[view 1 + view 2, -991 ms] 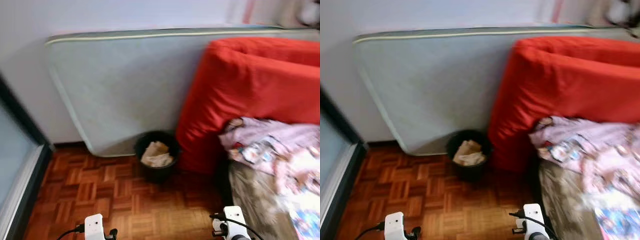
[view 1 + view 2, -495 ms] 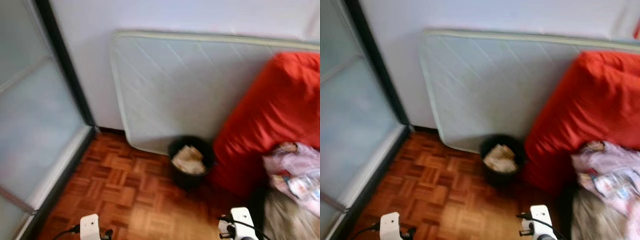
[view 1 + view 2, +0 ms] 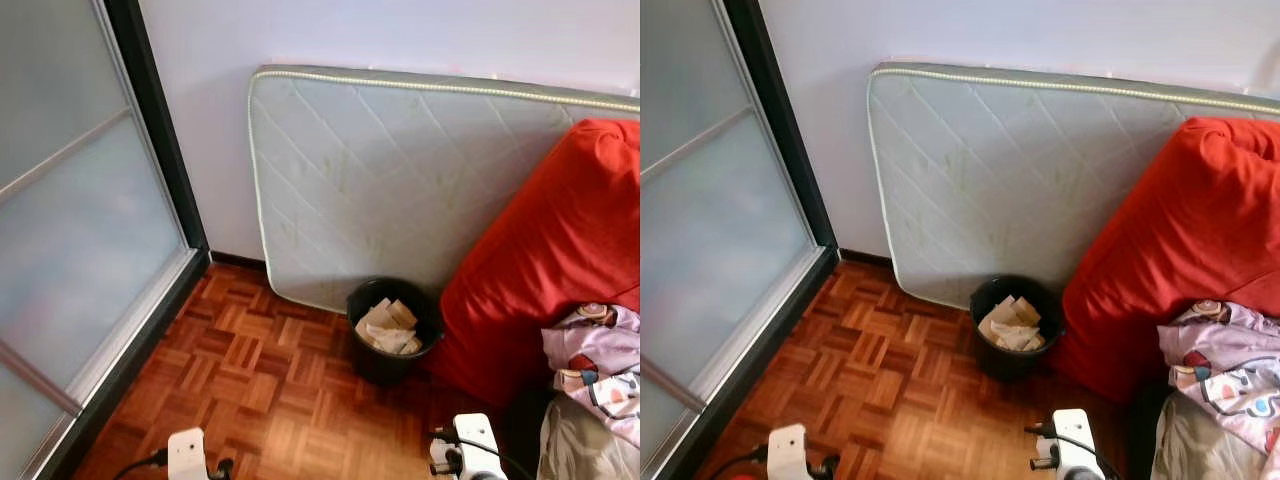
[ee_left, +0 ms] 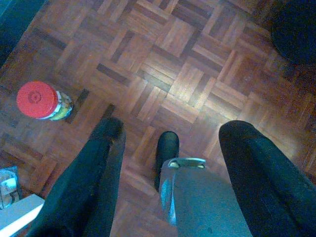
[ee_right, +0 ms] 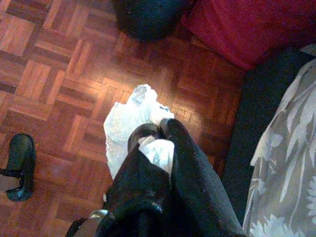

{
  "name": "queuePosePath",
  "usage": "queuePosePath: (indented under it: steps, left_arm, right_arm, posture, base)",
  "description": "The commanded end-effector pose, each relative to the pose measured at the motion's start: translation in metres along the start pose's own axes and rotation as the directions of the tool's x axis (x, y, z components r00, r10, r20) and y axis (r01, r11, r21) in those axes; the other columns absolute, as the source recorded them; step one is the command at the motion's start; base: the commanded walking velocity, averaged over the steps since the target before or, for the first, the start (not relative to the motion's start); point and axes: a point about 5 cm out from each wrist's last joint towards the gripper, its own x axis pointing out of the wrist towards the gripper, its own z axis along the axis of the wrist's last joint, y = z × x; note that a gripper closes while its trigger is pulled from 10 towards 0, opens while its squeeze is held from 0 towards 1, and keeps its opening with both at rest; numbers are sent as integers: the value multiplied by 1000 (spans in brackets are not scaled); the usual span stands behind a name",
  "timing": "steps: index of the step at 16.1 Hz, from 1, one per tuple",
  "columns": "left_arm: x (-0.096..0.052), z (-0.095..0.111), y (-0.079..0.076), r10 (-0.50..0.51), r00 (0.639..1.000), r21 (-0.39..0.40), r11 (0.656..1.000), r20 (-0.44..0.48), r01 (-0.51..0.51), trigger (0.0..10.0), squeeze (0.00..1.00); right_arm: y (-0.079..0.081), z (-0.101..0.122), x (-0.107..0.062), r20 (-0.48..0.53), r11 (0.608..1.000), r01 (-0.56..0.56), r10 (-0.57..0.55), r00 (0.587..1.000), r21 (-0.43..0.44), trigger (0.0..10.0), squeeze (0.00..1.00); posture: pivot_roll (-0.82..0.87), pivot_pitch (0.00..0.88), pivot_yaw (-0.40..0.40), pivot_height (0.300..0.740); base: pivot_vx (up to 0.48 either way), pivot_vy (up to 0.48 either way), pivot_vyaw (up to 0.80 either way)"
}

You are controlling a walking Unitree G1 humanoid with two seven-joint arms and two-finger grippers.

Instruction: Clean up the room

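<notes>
A crumpled white wrapper [image 5: 131,126] sits pinched between the fingers of the right gripper [image 5: 158,136], low in the middle of the right wrist view, held above the parquet floor [image 3: 250,370]. The black bin [image 3: 392,330], at lower centre of the left eye view and already holding paper scraps [image 3: 388,326], stands ahead, so this piece looks picked up but not yet dropped. More is left: a red-lidded jar [image 4: 43,101] lies on the floor at the left of the left wrist view, where the left gripper [image 4: 173,143] hangs spread and empty. The patterned cloth [image 3: 598,365] is cut off at the right edge, beside the red cushion [image 3: 550,260].
</notes>
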Motion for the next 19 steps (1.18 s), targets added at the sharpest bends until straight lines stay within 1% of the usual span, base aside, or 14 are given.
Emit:
queuePosePath:
  steps: [1, 3, 4, 6, 9, 19]
  left_arm:
    - [0, 0, 0, 1, 1000, 10, 1000, 3, -1, 10000, 0]
    - [0, 2, 0, 2, 1000, 9, 1000, 8, -2, 10000, 0]
    - [1, 2, 0, 2, 1000, 12, 1000, 10, -3, 10000, 0]
    - [1, 3, -1, 2, 1000, 13, 1000, 14, -2, 10000, 0]
    - [1, 6, -1, 1, 1000, 13, 1000, 22, -1, 10000, 0]
    - [2, 8, -3, 1, 999, 13, 1000, 37, -1, 10000, 0]
  right_arm:
    - [0, 0, 0, -2, 1000, 5, -5, 1000, 16, 10000, 0]
    - [-1, -3, -1, 0, 1000, 13, -13, 1000, 5, 10000, 0]
    - [-5, -5, -2, -2, 1000, 20, -20, 1000, 18, 10000, 0]
    - [-7, -5, -2, -1, 1000, 21, -21, 1000, 20, 10000, 0]
    - [-9, -5, -2, -4, 1000, 22, -22, 1000, 18, 10000, 0]
    - [-5, -7, -2, -11, 1000, 15, -15, 1000, 12, 10000, 0]
  posture:
    - [42, 0, -30, 740]
    - [42, 0, -30, 740]
    - [41, 0, -30, 740]
    - [42, 0, -30, 740]
    - [42, 0, -30, 740]
    - [43, 0, -31, 740]
  base:
    - [315, 0, 0]
    - [313, 0, 0]
    - [311, 0, 0]
    - [311, 0, 0]
    - [317, 0, 0]
    - [319, 0, 0]
